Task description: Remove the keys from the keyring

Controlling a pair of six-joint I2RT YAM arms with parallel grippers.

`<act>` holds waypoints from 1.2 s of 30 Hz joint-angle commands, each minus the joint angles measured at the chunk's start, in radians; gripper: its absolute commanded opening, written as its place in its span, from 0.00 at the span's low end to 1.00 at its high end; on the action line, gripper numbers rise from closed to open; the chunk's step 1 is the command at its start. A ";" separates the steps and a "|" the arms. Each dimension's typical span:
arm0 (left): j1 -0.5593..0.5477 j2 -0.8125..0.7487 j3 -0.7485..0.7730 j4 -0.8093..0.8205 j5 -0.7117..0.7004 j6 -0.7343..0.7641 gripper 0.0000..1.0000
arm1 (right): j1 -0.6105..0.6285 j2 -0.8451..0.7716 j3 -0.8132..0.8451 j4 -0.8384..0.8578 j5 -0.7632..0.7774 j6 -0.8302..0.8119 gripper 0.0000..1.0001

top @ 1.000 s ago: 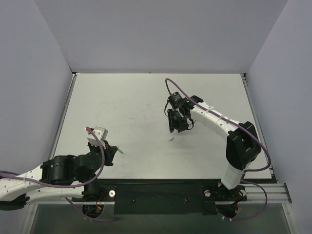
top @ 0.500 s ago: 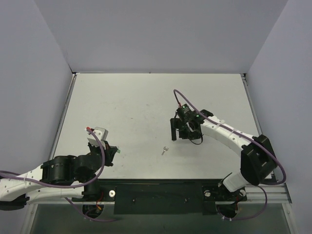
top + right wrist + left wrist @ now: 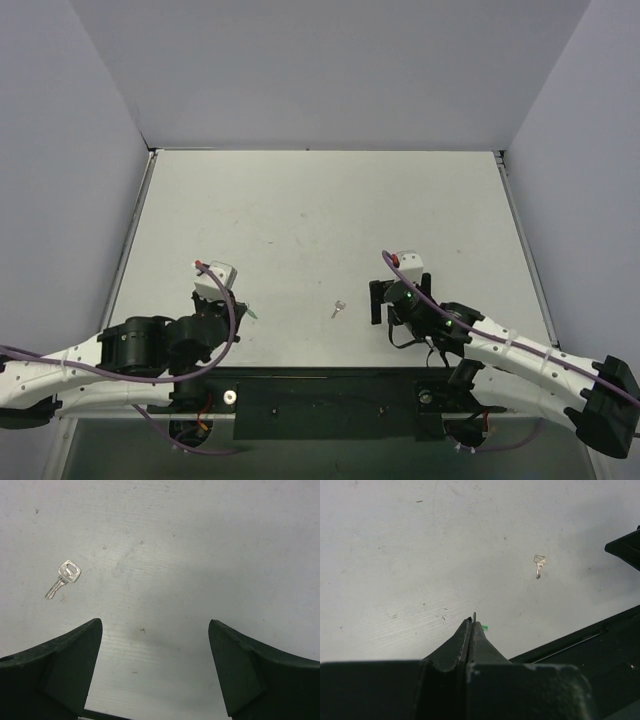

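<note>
The silver key (image 3: 64, 578) lies loose near the spread, empty right gripper (image 3: 155, 626) — but the left gripper (image 3: 472, 625), pinching the green keyring (image 3: 484, 627) by its very edge, might drop it.

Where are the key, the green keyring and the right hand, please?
key (image 3: 63, 580): right wrist view, where head meets blade.
green keyring (image 3: 484, 627): left wrist view, its exposed green tip.
right hand (image 3: 154, 625): right wrist view, midway between open fingertips.

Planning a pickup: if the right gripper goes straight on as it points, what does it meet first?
Likely only bare table; the key lies left of the right gripper, off its line.
</note>
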 commanded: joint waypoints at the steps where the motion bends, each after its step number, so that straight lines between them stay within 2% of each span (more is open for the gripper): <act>1: 0.002 0.055 0.003 0.035 0.012 -0.006 0.00 | 0.049 -0.119 -0.117 0.092 0.193 0.051 0.82; 7: 0.002 0.124 -0.057 0.148 0.010 -0.070 0.00 | 0.046 -0.198 -0.163 0.091 0.229 0.079 0.80; 12: 0.020 0.220 -0.031 0.220 -0.026 -0.081 0.00 | 0.049 -0.200 -0.168 0.088 0.247 0.091 0.78; 14: 0.048 0.271 -0.013 0.250 -0.019 -0.058 0.00 | 0.049 -0.200 -0.166 0.089 0.247 0.093 0.78; 16: 0.092 0.324 -0.004 0.302 0.050 -0.015 0.00 | 0.047 -0.193 -0.165 0.088 0.244 0.091 0.78; 20: 0.227 0.435 0.016 0.400 0.162 0.051 0.00 | 0.050 -0.189 -0.163 0.089 0.246 0.090 0.78; 26: 0.342 0.567 0.069 0.495 0.242 0.117 0.00 | 0.050 -0.190 -0.163 0.088 0.244 0.091 0.78; 28: 0.387 0.605 0.081 0.527 0.300 0.133 0.13 | 0.050 -0.196 -0.165 0.088 0.249 0.091 0.78; 29: 0.399 0.618 0.093 0.535 0.316 0.137 0.34 | 0.050 -0.198 -0.166 0.086 0.252 0.094 0.78; 30: 0.413 0.641 0.099 0.537 0.334 0.140 0.44 | 0.050 -0.203 -0.168 0.085 0.252 0.096 0.79; 31: 0.419 0.650 0.111 0.543 0.340 0.149 0.65 | 0.050 -0.204 -0.169 0.086 0.252 0.097 0.84; 33: 0.424 0.674 0.130 0.544 0.348 0.158 0.76 | 0.050 -0.207 -0.169 0.083 0.256 0.099 0.88; 36: 0.428 0.693 0.153 0.538 0.345 0.166 0.78 | 0.050 -0.216 -0.174 0.082 0.258 0.100 0.89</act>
